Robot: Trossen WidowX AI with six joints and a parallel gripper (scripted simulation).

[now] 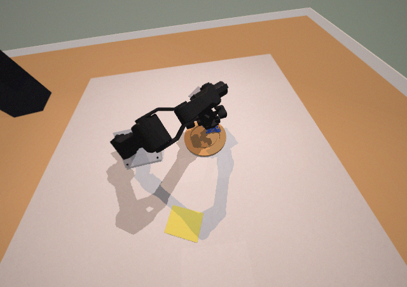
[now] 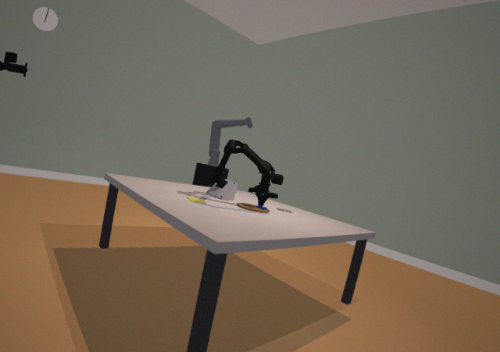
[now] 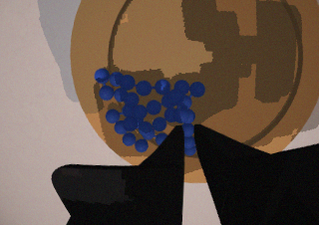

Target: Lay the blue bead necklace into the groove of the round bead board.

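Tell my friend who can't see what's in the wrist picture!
A black gripper pinches part of a blue bead necklace. The rest lies bunched on a round wooden-coloured board, not following its circular groove.

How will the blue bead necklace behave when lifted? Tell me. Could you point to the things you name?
The blue bead necklace (image 1: 213,129) (image 2: 261,208) (image 3: 154,107) will probably droop, since it lies bunched in loops. Its round beads may roll or slip, with only a few between the gripper's fingertips (image 1: 212,126) (image 2: 261,206).

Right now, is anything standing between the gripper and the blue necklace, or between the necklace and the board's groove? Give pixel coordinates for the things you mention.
Nothing visible does: the gripper (image 1: 212,126) (image 2: 262,206) (image 3: 187,131) is shut on part of the necklace (image 1: 213,130) (image 2: 262,208) (image 3: 154,107), and the rest lies bunched directly on the round board (image 1: 204,151) (image 2: 252,207) (image 3: 90,51), partly over its groove.
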